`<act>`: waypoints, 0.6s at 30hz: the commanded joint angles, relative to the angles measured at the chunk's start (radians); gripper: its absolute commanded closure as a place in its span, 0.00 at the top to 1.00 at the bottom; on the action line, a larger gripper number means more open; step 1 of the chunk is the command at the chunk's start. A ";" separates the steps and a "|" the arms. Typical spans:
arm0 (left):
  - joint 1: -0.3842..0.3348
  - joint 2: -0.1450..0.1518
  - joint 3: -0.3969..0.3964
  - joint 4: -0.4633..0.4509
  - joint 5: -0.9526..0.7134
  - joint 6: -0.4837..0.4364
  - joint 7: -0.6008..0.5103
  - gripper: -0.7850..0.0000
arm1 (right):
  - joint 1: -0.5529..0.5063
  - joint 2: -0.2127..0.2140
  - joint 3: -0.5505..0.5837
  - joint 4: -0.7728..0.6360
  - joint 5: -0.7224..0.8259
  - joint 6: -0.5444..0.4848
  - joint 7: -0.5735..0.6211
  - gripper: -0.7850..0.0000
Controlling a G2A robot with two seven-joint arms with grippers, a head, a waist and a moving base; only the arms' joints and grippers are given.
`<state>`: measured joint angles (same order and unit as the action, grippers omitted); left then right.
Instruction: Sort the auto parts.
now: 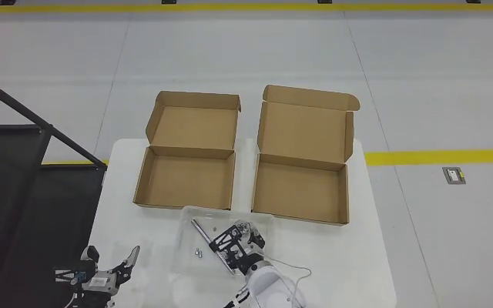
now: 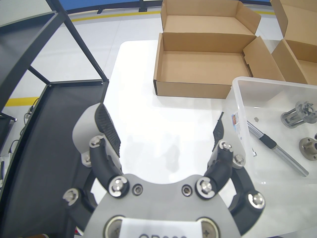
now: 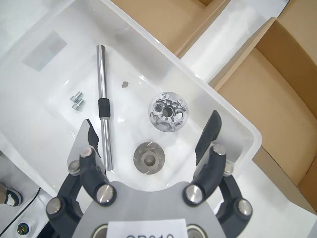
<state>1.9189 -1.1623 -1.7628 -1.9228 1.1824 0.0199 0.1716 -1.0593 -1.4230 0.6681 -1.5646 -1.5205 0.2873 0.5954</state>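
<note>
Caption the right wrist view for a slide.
Open right hand above clear bin holding a rod, two bolts and two round parts.

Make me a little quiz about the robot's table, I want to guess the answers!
1. True or false: the two cardboard boxes are empty.
2. The open right gripper hangs over: A) the clear plastic bin; B) a cardboard box; C) a black shelf.
3. How many small bolts lie beside the metal rod in the bin?
Key: 1 true; 2 A; 3 two.
</note>
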 commanded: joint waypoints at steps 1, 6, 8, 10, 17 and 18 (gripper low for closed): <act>0.000 0.000 0.000 0.000 0.000 0.000 0.000 1.00 | 0.021 -0.011 -0.004 0.031 0.007 0.003 0.019 1.00; 0.000 0.000 0.000 0.000 0.000 0.000 0.000 1.00 | 0.061 -0.040 -0.013 0.100 0.021 0.033 0.058 0.98; 0.000 0.000 0.000 0.000 0.000 0.000 0.000 1.00 | 0.070 -0.050 -0.011 0.118 0.039 0.042 0.060 0.98; 0.000 0.000 0.000 0.000 0.000 0.000 0.000 1.00 | 0.078 -0.058 -0.010 0.138 0.043 0.049 0.063 1.00; 0.000 0.000 0.000 0.000 0.000 0.000 0.000 1.00 | 0.100 -0.083 -0.001 0.195 0.064 0.052 0.064 1.00; 0.000 0.000 0.000 0.000 0.000 0.000 0.000 1.00 | 0.101 -0.086 0.001 0.200 0.068 0.054 0.059 1.00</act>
<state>1.9189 -1.1623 -1.7628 -1.9228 1.1824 0.0199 0.1716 -0.9595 -1.5061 0.6674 -1.3698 -1.4568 0.3391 0.6590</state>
